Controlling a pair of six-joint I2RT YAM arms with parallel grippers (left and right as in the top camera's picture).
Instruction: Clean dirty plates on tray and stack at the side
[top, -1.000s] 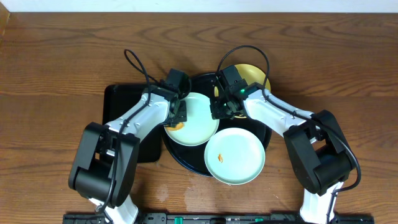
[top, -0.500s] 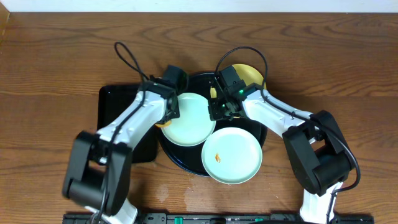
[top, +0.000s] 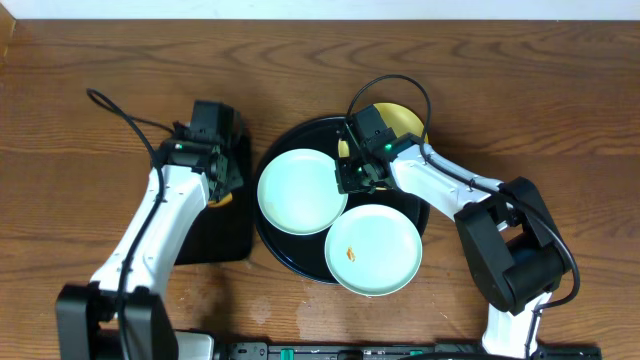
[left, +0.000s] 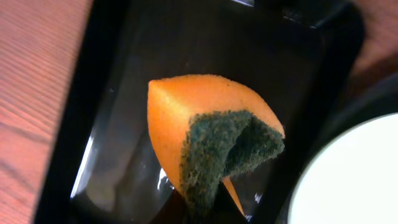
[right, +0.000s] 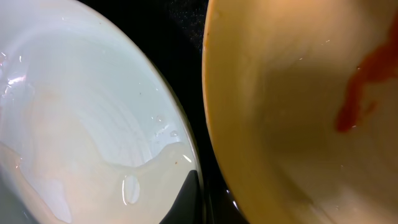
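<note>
The round black tray (top: 268, 232) lies at the centre of the overhead view, on the wooden table (top: 100, 60), and carries all three plates. The upper mint plate (top: 302, 190) lies on the tray's left half, and no orange mark shows on it from above. The lower mint plate (top: 380, 255) lies toward the lower right. It hangs over the tray's rim and has a small orange smear (top: 350, 253) near its left edge. The two mint plates meet edge to edge (which one lies over the other I cannot tell). The yellow plate (top: 405, 122) is at the upper right of the tray, largely covered by the right arm. The right wrist view shows a red-orange smear (right: 359, 87) on it.

The right gripper (top: 352, 178) is down between the upper mint plate and the yellow plate. One dark fingertip (right: 186, 198) shows at the mint plate's rim, but I cannot tell how wide the pincer stands or whether it grips anything.

The left gripper (top: 222, 185) is at the left of the frame, over the rectangular black tray (top: 215, 240). It pinches a folded sponge (left: 205, 137), orange with a dark green scouring face. In the left wrist view the sponge is over the tray's glossy floor, and the upper mint plate's pale edge fills the lower right corner.
</note>
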